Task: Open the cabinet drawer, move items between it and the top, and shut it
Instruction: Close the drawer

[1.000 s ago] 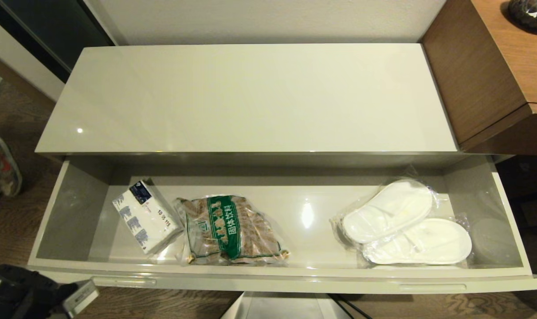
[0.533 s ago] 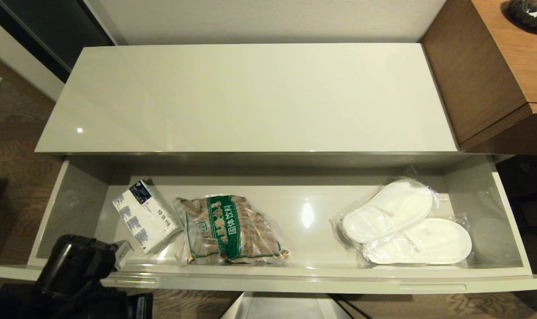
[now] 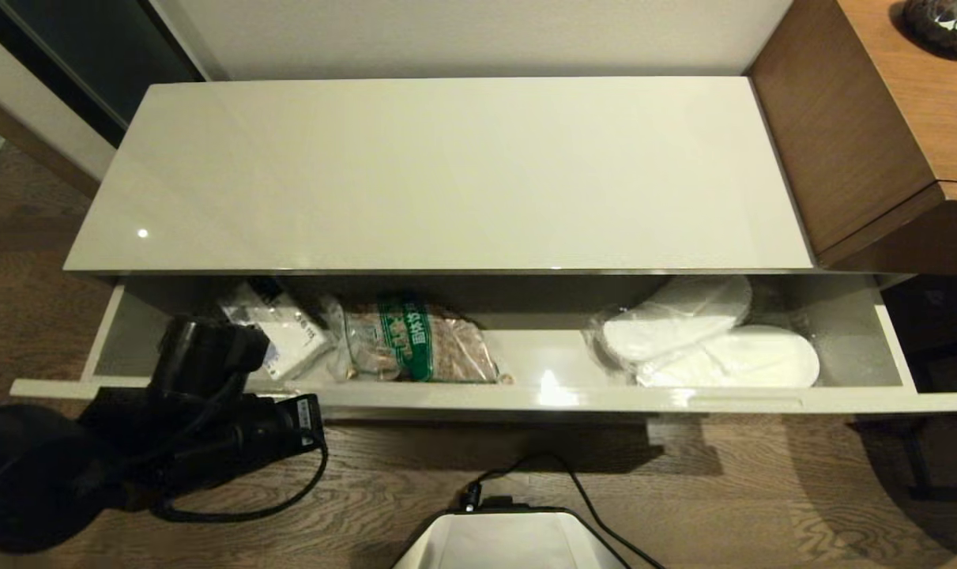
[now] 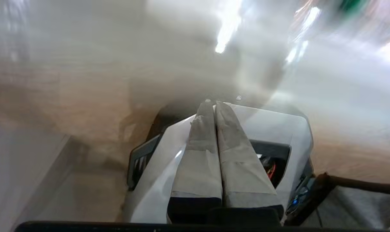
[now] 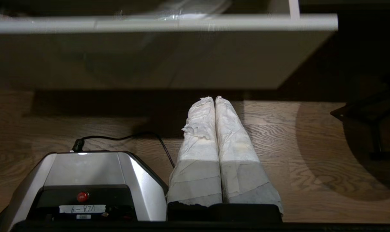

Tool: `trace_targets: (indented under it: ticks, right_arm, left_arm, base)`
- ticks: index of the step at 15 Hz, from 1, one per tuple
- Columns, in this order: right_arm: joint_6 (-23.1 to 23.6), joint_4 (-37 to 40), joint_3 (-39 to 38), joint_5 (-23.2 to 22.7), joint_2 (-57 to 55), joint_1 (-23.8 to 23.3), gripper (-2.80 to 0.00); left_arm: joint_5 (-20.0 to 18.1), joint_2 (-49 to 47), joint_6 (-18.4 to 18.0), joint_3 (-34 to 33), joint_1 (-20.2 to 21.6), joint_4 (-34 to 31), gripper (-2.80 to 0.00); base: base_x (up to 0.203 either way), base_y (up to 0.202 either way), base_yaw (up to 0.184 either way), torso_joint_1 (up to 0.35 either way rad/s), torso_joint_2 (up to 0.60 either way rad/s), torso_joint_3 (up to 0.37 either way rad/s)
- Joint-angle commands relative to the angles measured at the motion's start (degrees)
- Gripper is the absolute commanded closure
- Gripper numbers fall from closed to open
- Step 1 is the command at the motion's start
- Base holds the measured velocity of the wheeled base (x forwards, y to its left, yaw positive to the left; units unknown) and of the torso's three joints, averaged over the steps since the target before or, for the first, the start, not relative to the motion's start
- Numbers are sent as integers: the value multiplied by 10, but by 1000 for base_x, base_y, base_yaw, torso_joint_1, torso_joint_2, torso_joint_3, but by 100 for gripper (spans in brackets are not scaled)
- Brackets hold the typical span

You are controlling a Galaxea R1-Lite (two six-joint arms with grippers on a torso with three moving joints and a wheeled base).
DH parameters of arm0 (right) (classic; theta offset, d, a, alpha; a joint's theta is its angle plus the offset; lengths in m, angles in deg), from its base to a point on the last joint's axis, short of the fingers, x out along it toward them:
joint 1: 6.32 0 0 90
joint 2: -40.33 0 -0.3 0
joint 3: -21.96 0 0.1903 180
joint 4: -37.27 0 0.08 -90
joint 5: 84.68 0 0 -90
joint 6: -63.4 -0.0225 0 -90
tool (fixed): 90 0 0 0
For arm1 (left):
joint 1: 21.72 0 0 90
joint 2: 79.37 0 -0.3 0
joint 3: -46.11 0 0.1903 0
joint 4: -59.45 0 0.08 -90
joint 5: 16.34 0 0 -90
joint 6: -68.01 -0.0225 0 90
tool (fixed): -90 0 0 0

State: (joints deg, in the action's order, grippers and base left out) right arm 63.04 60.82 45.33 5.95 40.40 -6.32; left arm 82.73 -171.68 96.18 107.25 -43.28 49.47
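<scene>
The cabinet drawer (image 3: 604, 397) stands partly open under the cream-white top (image 3: 446, 174), which is bare. Inside, left of the middle, lies the clear bag of brown pieces with a green band (image 3: 419, 348), its back end under the top's edge. My left arm's black body (image 3: 201, 363) crosses the drawer's front rim at the left. My left gripper (image 4: 214, 103) is shut and empty in the left wrist view, over my own base; its fingertips do not show in the head view. My right gripper (image 5: 214, 98) hangs shut and empty over the floor, below the drawer front (image 5: 149, 58).
A white tissue pack (image 3: 292, 340) lies left of the bag, close to my left arm. Bagged white slippers (image 3: 699, 340) fill the drawer's right part. A brown wooden cabinet (image 3: 865, 134) adjoins on the right. My base (image 3: 510, 541) with a black cable stands on the wood floor.
The drawer has slid well back under the top. My left arm has come up from the lower left corner to the drawer's left front rim. A shoe at the left edge is gone.
</scene>
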Motion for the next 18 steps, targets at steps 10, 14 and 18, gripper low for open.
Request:
trace_targets:
  ticks: [10, 14, 18]
  right_arm:
    - [0, 0, -2, 0, 7, 0, 0]
    - [0, 0, -2, 0, 7, 0, 0]
    - [0, 0, -2, 0, 7, 0, 0]
  left_arm:
    - [49, -28, 0, 331, -4, -209, 0]
    - [39, 134, -9, 313, -16, -310, 0]
    - [34, 310, -53, 310, -20, -473, 0]
  base:
    - [0, 0, 0, 0, 0, 0]
    - [0, 0, 0, 0, 0, 0]
    - [0, 0, 0, 0, 0, 0]
